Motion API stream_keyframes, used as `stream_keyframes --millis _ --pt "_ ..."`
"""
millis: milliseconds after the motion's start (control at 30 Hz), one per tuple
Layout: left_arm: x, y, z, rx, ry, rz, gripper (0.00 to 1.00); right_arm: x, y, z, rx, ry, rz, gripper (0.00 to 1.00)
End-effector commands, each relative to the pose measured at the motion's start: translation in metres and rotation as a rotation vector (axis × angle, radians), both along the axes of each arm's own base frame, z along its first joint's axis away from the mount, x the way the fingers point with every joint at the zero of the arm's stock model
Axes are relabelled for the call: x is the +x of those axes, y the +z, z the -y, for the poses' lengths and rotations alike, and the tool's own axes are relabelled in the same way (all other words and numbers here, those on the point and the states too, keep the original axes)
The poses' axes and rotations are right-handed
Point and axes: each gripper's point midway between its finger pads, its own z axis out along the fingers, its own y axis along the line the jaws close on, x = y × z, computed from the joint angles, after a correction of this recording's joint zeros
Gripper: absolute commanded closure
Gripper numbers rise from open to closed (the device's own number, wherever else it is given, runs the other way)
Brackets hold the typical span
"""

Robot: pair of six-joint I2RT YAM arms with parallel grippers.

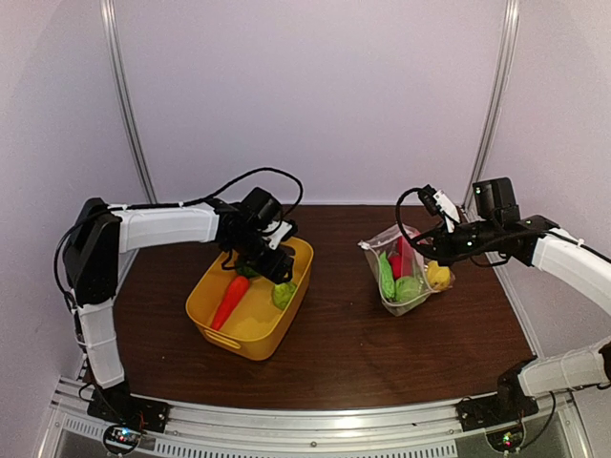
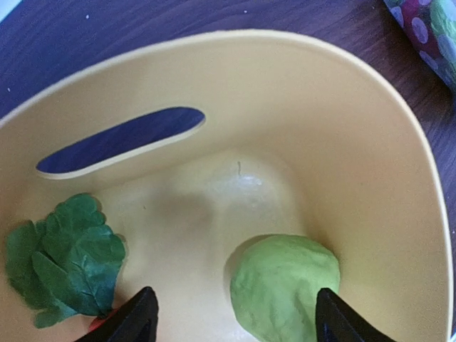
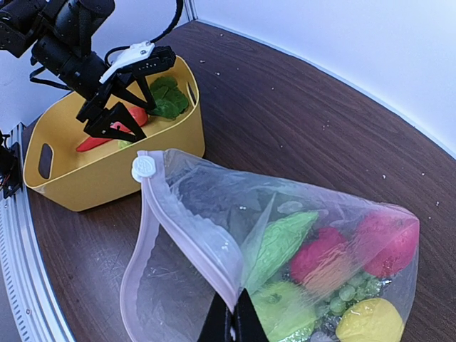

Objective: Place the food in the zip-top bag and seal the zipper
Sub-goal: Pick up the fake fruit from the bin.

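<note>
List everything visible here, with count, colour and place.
plastic tub: one, yellow, table's left
leafy-topped toy carrot: one, orange, in tub
round toy fruit: one, light green, in tub
clear dotted zip-top bag: one, transparent, right, mouth open
zipper strip: one, pale, along bag's mouth
toy apples: two, red, in bag
toy lemon: one, yellow, in bag
toy grapes: one bunch, green, in bag
long toy vegetable: one, green, in bag
wooden table: one, dark brown
left gripper: black, open, over tub
right gripper: black, shut on bag's edge
</note>
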Motion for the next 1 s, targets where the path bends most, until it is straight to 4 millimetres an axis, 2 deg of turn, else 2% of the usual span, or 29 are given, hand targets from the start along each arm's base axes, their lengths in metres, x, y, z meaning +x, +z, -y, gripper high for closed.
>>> stream_keyframes --millis 0,100,300,500,667,967 --pt "-0.006 0.008 0.021 -0.124 -0.033 -0.057 0.27 0.003 -0.004 0.004 -0.004 -0.014 -0.003 1.00" --pt "-0.015 0.017 0.020 -0.170 -0.034 -0.063 0.31 0.004 -0.005 0.003 -0.004 -0.010 -0.011 1.00" --pt "-0.027 0.036 0.014 -0.220 -0.016 -0.044 0.30 0.004 -0.001 0.006 -0.006 -0.022 0.008 1.00" --pt "-0.037 0.026 0.009 -0.202 -0.005 -0.063 0.36 0.003 -0.003 0.005 -0.003 -0.017 0.001 1.00" --pt "-0.031 0.015 0.014 -0.188 -0.003 -0.073 0.50 0.002 0.002 0.006 0.002 -0.018 0.011 1.00" --pt "-0.030 -0.005 0.022 -0.168 -0.010 -0.111 0.54 0.002 0.005 0.008 0.010 -0.022 0.019 1.00"
